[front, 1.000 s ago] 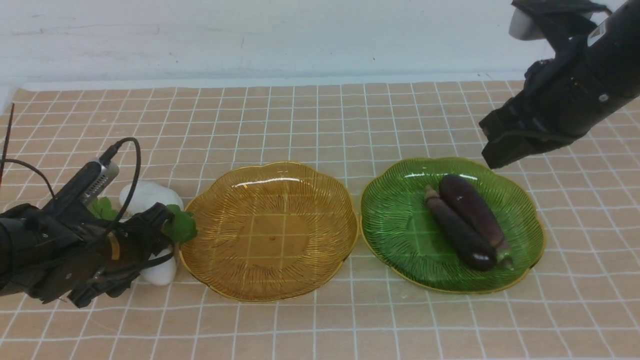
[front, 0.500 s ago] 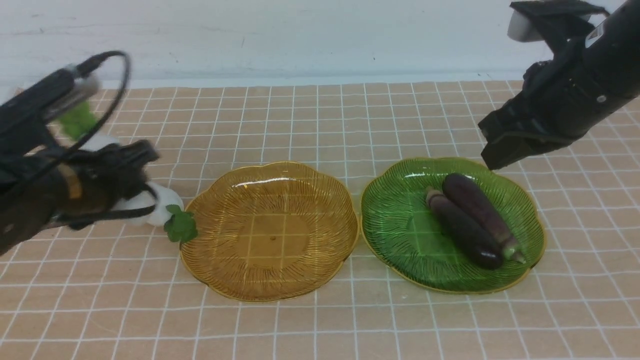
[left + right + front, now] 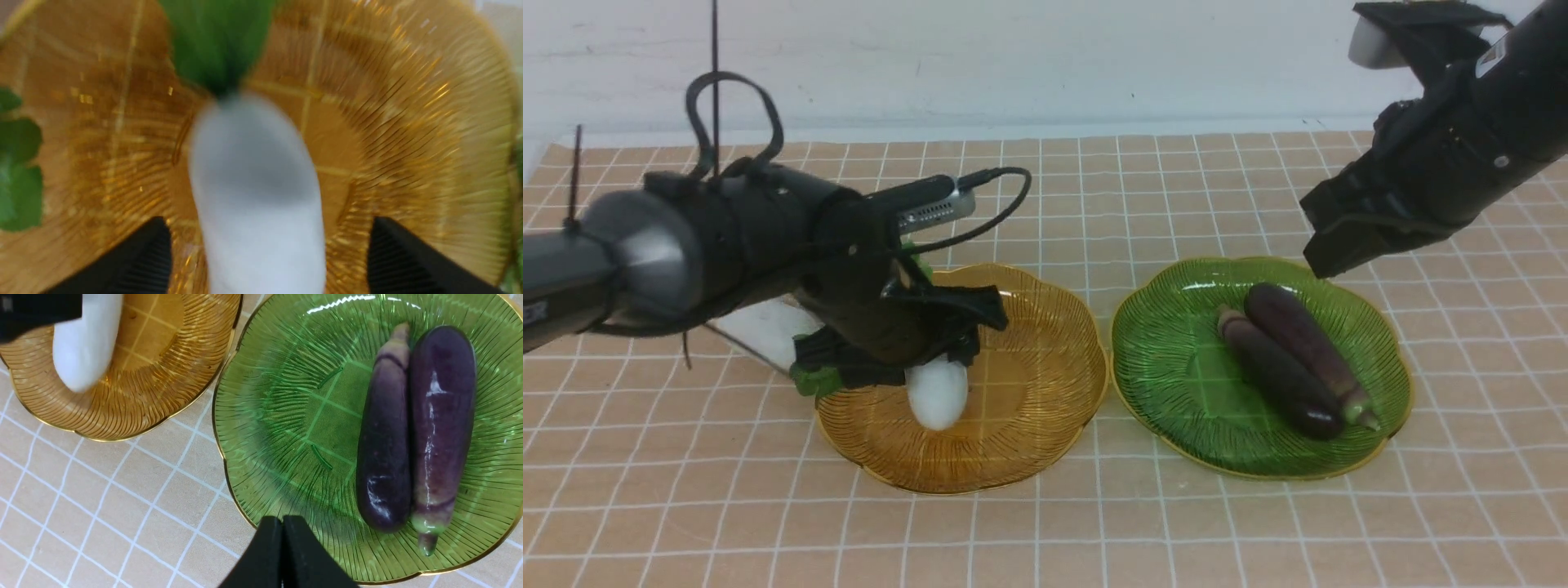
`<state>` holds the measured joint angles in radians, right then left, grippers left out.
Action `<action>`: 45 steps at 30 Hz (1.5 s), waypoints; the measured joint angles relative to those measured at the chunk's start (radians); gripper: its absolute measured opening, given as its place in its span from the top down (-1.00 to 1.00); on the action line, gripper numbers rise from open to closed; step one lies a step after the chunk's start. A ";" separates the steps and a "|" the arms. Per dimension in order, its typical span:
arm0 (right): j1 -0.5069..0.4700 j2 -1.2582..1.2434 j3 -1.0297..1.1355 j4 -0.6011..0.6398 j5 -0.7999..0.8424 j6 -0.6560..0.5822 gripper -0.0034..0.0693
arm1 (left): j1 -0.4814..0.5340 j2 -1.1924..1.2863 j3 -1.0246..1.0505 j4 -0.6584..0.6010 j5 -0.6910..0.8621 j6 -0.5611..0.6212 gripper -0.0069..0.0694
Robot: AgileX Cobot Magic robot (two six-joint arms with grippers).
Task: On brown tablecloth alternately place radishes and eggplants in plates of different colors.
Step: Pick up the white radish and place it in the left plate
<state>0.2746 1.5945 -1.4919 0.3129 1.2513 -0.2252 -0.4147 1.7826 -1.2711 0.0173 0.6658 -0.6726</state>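
On the brown tablecloth (image 3: 1045, 196) stand an amber plate (image 3: 1029, 384) and a green plate (image 3: 1168, 359). My left gripper (image 3: 923, 351) hangs over the amber plate (image 3: 429, 122), open. One white radish (image 3: 937, 396) lies between its fingers (image 3: 139, 261) with a gap on each side (image 3: 257, 196). The second radish (image 3: 764, 331) lies on the cloth left of the amber plate, partly hidden by my arm. Two purple eggplants (image 3: 1274, 371) (image 3: 1298, 339) lie side by side in the green plate (image 3: 278, 416). My right gripper (image 3: 1327, 253) is shut and empty above that plate's far right rim (image 3: 282, 522).
The second radish's green leaves (image 3: 809, 380) touch the amber plate's left rim and show in the left wrist view (image 3: 16, 171). A white wall runs behind the cloth's far edge. Bare cloth lies in front of both plates.
My left arm lifted a radish from the cloth at the left and swung it over the amber plate, where its jaws now stand open. The right arm has barely moved.
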 joint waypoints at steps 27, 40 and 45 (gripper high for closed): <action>0.000 0.000 0.000 0.029 0.000 -0.015 0.95 | 0.506 0.188 -0.272 -0.245 0.225 0.168 -0.70; 0.000 0.000 0.000 0.030 0.000 -0.015 0.95 | 0.506 0.316 -0.379 -0.330 0.223 0.254 -0.27; 0.000 0.000 0.000 0.030 0.000 -0.016 0.95 | 0.464 0.283 -0.599 -0.399 0.415 0.407 -0.19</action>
<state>0.2746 1.5945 -1.4919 0.3425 1.2513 -0.2410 0.0495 2.0658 -1.8697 -0.3812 1.0808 -0.2659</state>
